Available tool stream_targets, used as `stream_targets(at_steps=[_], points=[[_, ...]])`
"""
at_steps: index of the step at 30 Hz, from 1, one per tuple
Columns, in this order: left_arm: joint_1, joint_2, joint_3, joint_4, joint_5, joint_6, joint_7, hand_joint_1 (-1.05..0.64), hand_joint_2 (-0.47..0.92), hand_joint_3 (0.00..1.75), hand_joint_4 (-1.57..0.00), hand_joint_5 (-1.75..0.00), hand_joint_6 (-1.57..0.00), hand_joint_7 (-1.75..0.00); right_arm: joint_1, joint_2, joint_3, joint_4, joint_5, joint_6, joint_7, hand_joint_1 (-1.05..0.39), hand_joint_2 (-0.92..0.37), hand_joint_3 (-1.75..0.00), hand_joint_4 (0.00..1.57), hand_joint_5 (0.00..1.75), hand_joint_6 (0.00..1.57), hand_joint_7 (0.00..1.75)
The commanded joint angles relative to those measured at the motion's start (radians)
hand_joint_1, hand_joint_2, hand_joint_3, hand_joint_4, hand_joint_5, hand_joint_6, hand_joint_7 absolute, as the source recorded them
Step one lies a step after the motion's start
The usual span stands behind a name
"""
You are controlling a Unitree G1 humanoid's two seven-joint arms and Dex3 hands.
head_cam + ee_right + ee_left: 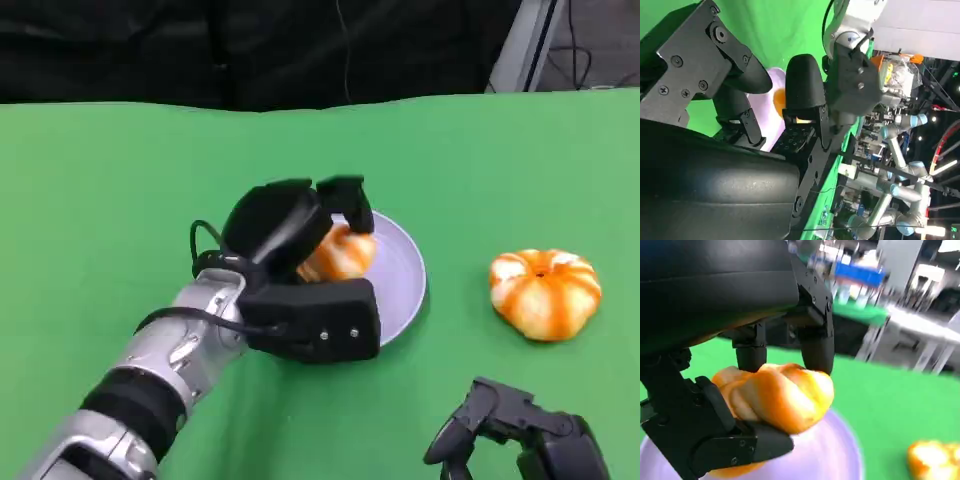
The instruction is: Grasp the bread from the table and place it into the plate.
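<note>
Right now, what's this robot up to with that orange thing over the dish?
The robot's left hand is holding a piece of bread just over a pale purple plate on the green table. The wrist view shows its fingers gripping the bread above the plate, not yet let go. A second bread lies on the table to the side, untouched. The right hand rests low near the table edge, holding nothing.

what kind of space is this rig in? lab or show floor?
Probably a robotics lab or demo hall. The green-covered table serves as a staged workspace, blue-jointed grey robot arms stand behind it, and blurred white tables fill a large bright room. The pictures can't settle which.
</note>
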Motion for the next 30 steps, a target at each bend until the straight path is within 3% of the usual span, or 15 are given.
stream_targets(at_steps=[1,2,4,7,15,22,25,30], points=[[-0.016,0.021,-0.014,-0.021,0.018,0.032,-0.039,-0.25,0.91,0.26,-0.50,-0.70,-0.71,-0.10,0.009,-0.002,-0.002,-0.010,0.006,-0.005,-0.008,-0.01,-0.22,-1.53,0.89,1.59,0.91,1.29],[-0.020,0.029,-0.038,-0.030,0.055,0.078,-0.059,-0.25,0.92,0.25,-0.50,-0.69,-0.71,-0.09,0.009,-0.004,-0.002,-0.009,0.003,-0.007,-0.009,-0.01,-0.22,-1.53,0.89,1.59,0.91,1.29],[-0.022,0.039,-0.072,-0.051,0.109,0.146,-0.091,-0.69,0.92,0.33,-0.10,-0.26,-0.22,-0.02,0.010,-0.006,-0.004,-0.009,0.003,-0.006,-0.008,0.00,-0.22,-1.53,0.89,1.59,0.91,1.29],[-0.013,0.046,-0.083,-0.087,0.125,0.196,-0.139,-0.88,0.92,0.45,-0.01,-0.04,-0.03,0.00,0.010,-0.008,-0.005,-0.010,0.008,-0.004,-0.004,0.01,-0.22,-1.53,0.88,1.59,0.91,1.29],[0.045,0.096,-0.042,-0.205,0.043,0.179,-0.244,-1.03,0.92,0.57,0.00,0.00,0.00,0.00,0.007,-0.010,-0.007,-0.008,0.019,-0.004,0.000,0.03,-0.23,-1.53,0.88,1.60,0.91,1.29],[0.077,0.122,-0.022,-0.282,0.017,0.182,-0.295,-1.02,0.92,0.59,0.00,0.00,0.00,0.00,0.007,-0.009,-0.008,-0.009,0.018,-0.002,0.001,0.02,-0.23,-1.52,0.88,1.61,0.91,1.30],[0.195,0.170,0.092,-0.485,-0.134,0.167,-0.379,-0.92,0.92,0.55,-0.04,-0.02,-0.06,-0.03,0.012,-0.016,-0.012,-0.012,0.018,-0.003,0.004,0.02,-0.23,-1.52,0.87,1.61,0.91,1.30],[0.296,0.192,0.190,-0.635,-0.281,0.154,-0.451,-0.85,0.92,0.49,-0.10,-0.06,-0.11,-0.04,0.013,-0.016,-0.014,-0.013,0.013,-0.004,0.002,0.01,-0.22,-1.53,0.88,1.61,0.91,1.30]])
